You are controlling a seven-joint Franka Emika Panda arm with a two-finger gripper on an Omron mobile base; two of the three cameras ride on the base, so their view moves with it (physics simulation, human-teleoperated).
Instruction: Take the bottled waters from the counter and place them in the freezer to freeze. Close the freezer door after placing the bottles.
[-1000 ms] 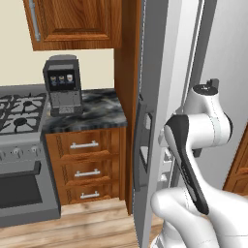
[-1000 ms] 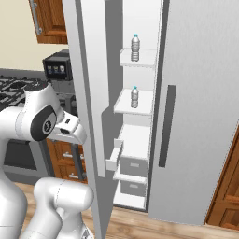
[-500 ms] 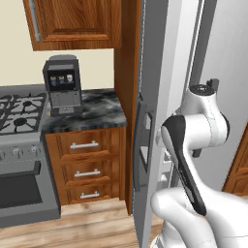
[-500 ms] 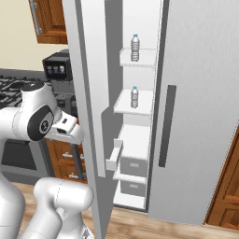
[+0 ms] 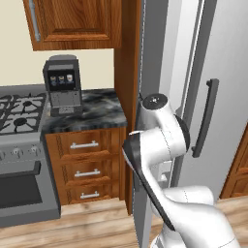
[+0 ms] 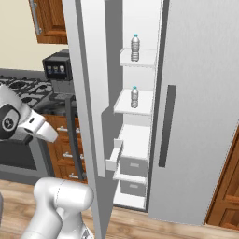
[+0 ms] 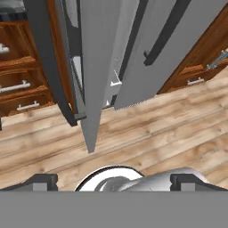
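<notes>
1. Grey freezer (image 6: 200, 116) stands partly open; its door (image 6: 86, 93) is swung out edge-on toward your base.
2. Both bottles (image 6: 135, 47) are off the counter (image 5: 97, 109) and upright inside: one on the upper white shelf, the second (image 6: 134, 97) on the shelf below.
3. Your gripper (image 7: 113, 180) has its tips spread wide, empty, aimed down at the floor before the door edge.
4. By my reading, only the door closing remains.
5. Expect a stiff, hinged, fairly heavy panel with a smooth face. You should push flat on its outer face near the free edge, or use the dark bar handle (image 6: 72, 135).
</notes>
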